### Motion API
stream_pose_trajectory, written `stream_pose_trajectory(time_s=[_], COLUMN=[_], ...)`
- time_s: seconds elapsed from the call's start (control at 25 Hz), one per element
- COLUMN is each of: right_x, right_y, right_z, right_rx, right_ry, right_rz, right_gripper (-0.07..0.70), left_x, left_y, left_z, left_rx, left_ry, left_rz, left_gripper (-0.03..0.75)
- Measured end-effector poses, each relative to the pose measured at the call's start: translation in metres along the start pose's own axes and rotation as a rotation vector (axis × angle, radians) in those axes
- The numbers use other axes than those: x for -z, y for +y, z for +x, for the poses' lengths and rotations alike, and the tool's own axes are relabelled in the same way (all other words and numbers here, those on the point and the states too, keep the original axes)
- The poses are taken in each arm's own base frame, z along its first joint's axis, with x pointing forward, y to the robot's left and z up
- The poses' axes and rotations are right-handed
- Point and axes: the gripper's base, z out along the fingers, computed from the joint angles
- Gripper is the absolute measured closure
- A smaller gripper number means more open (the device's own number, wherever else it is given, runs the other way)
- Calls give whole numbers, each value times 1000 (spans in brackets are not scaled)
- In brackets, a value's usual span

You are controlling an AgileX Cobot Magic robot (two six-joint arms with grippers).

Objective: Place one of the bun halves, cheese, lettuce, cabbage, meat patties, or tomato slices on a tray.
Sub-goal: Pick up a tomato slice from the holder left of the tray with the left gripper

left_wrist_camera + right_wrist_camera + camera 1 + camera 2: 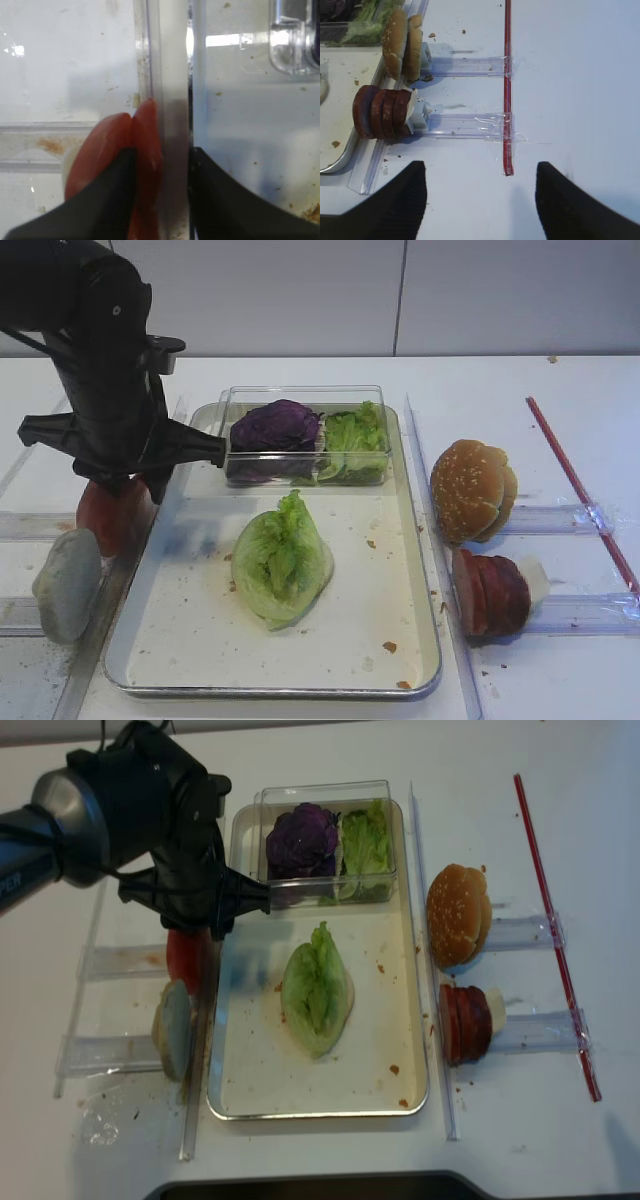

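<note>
So the left gripper [161, 165] had its black fingers half-closed around a pinkish-red tomato slice [147, 150] beside the silver metal tray's [415, 540] left edge; whether it gripped, can't tell.

One tray [420, 570], one lettuce [282, 560], two bun halves [402, 42], four meat patties [382, 112].

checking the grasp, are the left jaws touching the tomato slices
Touching. The left wrist view shows one finger of the left gripper pressed against the front tomato slice; the other finger stands against the tray's rim.
</note>
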Motion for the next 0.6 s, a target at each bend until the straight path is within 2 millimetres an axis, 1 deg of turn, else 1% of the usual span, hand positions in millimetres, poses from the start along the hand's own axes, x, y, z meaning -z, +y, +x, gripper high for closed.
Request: stream_pose_trajectory(time_s=[0.16,0.32,0.36,0.6], right_x=[0,0,0,0], right_y=[0,0,0,0], right_z=[0,0,0,0], right_rx=[0,0,0,0], right_ry=[0,0,0,0], right_rz=[0,0,0,0], right_gripper=[160,160,160,162], left_x=[0,0,0,1], left_y=[1,2,3,3], left_z=[0,0,-1,-1], left_rx=[-10,-15,-18,-21], left_ry=[-1,-5,-7,-11], left_rz=[-16,-27,-30,-34], left_gripper=[551,679,690,694])
